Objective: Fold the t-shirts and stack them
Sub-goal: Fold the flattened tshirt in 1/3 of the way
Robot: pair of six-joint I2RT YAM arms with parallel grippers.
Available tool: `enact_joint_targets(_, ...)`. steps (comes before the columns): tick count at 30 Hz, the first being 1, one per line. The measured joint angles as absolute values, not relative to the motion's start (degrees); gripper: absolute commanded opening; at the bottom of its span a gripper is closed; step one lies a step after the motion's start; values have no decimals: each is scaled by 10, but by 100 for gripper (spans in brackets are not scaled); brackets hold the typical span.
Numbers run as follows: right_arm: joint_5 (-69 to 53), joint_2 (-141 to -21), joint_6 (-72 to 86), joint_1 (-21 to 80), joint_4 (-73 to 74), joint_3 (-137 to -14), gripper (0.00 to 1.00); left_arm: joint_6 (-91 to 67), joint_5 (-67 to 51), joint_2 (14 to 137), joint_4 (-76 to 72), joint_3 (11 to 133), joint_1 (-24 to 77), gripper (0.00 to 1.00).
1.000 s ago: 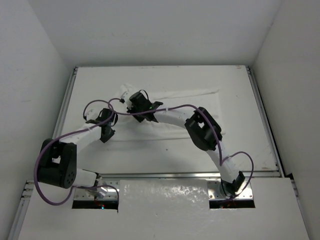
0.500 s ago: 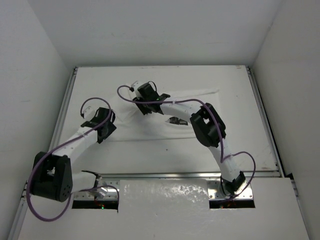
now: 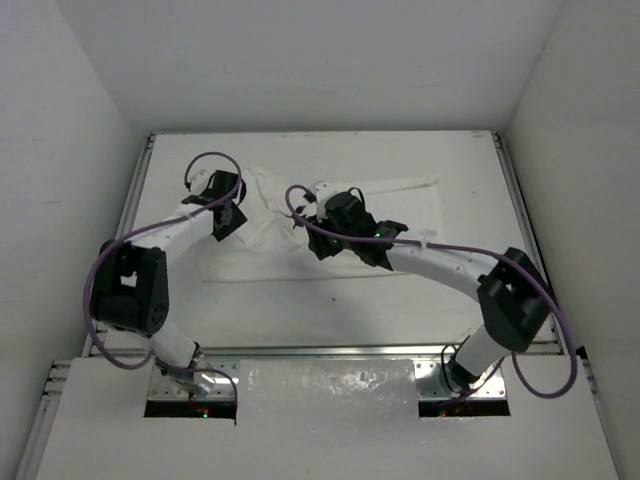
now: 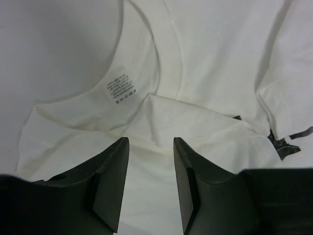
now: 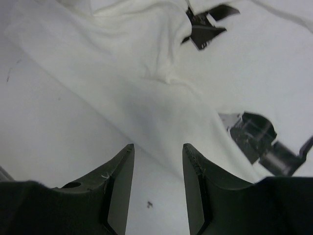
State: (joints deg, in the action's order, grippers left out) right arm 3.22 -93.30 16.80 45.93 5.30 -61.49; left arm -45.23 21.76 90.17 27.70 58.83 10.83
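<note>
2 robot arms work over a single white t-shirt (image 3: pixel 400 196) spread across the middle of the table (image 3: pixel 350 305), its body running toward the right edge and its collar end heaped in loose folds on the left. The left end effector (image 4: pixel 150 142) hovers with fingers partly open just behind the neckline, where the printed neck label (image 4: pixel 119 89) faces up; nothing sits pinched between them. The right end effector (image 5: pixel 158 147), likewise partly open and gripping nothing, hangs above a rumpled edge of the cloth where it meets bare table. By the look of it the job is in its early stage: the shirt lies creased and only partly gathered, with no neat fold made and no stack begun.
</note>
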Motion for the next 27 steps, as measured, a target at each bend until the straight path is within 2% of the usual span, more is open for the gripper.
enact_joint_targets(7,39,-844,198,458,62,-519,44,-453,197,961,281,599,119,40)
enact_joint_targets(19,24,-800,210,458,65,-500,44,-459,194,1026,271,615,134,39)
enact_joint_targets(22,19,-791,210,458,65,-496,44,-462,197,1036,264,619,134,30)
enact_joint_targets(23,18,-790,211,458,65,-495,43,-463,199,1037,263,619,134,23)
enact_joint_targets(25,15,-789,210,458,65,-495,43,-467,201,1038,260,619,134,17)
enact_joint_targets(26,14,-789,210,458,65,-495,43,-468,202,1038,258,619,134,10)
enact_joint_targets(27,14,-789,211,458,65,-495,43,-469,203,1037,255,619,134,8)
